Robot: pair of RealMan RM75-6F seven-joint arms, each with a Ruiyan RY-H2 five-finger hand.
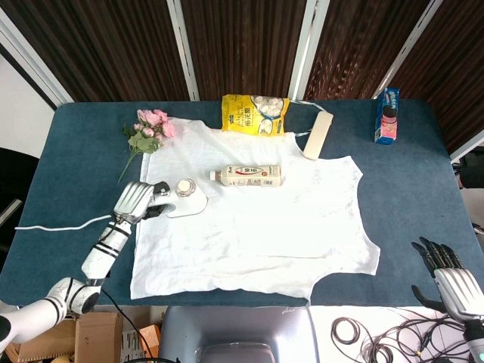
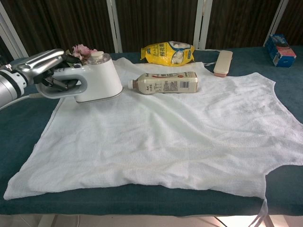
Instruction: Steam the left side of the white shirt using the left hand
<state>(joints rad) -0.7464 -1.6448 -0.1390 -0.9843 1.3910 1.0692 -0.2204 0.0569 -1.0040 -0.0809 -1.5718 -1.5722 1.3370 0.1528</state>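
My left hand is wrapped around the steamer handle at the frame's left, its soleplate above the white shirt. The bottle lies just right; I risk nudging it. My right hand hangs spread, empty.

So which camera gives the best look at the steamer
The chest view: the steamer is large and side-on, its handle held by the left hand. The head view shows it small, from above, over the white shirt.
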